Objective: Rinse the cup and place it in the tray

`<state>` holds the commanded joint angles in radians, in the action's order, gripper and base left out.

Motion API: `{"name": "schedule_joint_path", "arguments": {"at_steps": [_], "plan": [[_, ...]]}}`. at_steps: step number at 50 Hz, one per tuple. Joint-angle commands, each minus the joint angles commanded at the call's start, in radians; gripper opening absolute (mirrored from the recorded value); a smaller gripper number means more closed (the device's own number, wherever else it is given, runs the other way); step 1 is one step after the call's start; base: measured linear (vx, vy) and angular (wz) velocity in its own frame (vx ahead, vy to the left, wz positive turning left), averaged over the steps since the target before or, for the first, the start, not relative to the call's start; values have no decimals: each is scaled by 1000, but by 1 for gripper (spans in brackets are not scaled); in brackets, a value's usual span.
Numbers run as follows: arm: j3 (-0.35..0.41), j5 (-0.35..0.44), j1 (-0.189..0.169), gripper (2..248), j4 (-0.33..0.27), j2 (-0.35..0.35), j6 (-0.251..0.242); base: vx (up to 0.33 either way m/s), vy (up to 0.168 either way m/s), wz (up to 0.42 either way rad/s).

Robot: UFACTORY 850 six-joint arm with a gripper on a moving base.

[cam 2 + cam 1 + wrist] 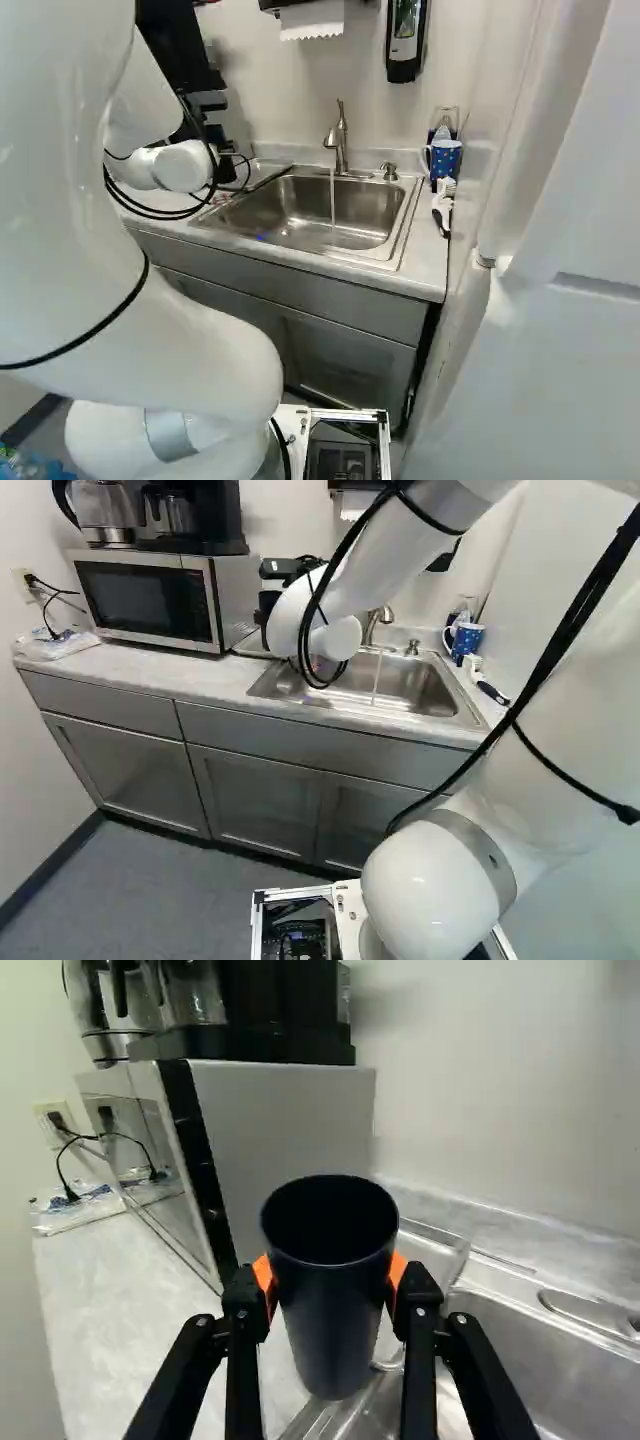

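Our gripper (331, 1285) holds the cup (333, 1335) between both pads, mouth up, over the left edge of the sink (368, 212). We judge the cup light, stiff and smooth, likely slippery once wet; this hold on opposite side walls suits it, leaving mouth and base free. Left of the sink, the microwave (150, 602) crowds our swing. At the sink's back left corner, the clear tray (430, 1250) has a raised rim we should clear. Behind the sink, the faucet (341, 145) limits reach, but the running water (333, 200) falls into open basin. Right of it stands a blue mug (445, 160).
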<state>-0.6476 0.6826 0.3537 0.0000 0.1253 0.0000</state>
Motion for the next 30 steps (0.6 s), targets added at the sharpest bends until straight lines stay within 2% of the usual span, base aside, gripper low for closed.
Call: {"name": "schedule_joint_path", "arguments": {"at_steps": [30], "plan": [[9,-12,-97,124,0,24,0,0,0,0]]}}
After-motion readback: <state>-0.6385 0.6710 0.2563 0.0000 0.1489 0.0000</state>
